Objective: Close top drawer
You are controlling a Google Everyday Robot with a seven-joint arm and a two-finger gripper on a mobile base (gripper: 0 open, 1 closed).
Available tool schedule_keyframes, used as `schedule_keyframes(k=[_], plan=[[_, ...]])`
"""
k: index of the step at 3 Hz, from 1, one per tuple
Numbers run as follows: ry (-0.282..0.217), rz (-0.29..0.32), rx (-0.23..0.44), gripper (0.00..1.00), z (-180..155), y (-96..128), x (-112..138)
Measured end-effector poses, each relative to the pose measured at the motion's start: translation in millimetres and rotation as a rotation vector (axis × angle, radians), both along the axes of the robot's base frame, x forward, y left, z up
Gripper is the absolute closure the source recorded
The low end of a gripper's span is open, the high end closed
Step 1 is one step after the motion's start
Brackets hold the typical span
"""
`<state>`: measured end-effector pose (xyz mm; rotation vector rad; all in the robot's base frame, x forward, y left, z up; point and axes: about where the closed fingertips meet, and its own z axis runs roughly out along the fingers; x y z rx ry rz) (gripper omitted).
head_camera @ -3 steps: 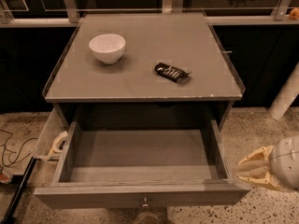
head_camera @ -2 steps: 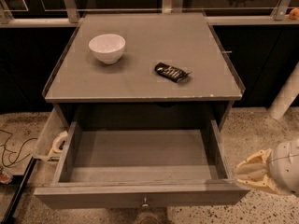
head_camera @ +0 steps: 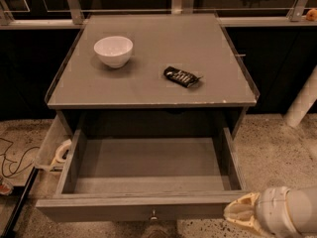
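Observation:
The top drawer (head_camera: 148,162) of the grey cabinet is pulled far out and its inside is bare. Its front panel (head_camera: 99,209) runs along the bottom of the view, with the small round knob (head_camera: 154,215) at its centre. The lower drawers are hidden beneath it. My gripper (head_camera: 241,215), cream-tipped on a white wrist, is at the bottom right, right at the right end of the drawer's front panel. I cannot tell whether it touches the panel.
A white bowl (head_camera: 113,50) and a black packet (head_camera: 182,77) lie on the cabinet top (head_camera: 148,90). A roll of tape (head_camera: 63,150) and cables (head_camera: 15,157) are to the left by the floor. A white pole (head_camera: 302,103) leans at the right.
My gripper has moved left and lower in the view, toward the right end of the drawer's front panel. The drawer has not visibly moved.

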<state>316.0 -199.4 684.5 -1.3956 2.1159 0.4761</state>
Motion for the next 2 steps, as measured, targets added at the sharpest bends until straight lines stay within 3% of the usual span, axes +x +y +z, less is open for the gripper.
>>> schedule_keyframes(k=[2], plan=[[0.022,-0.006,0.063,1.0,-62.7,30.9,-18.7]])
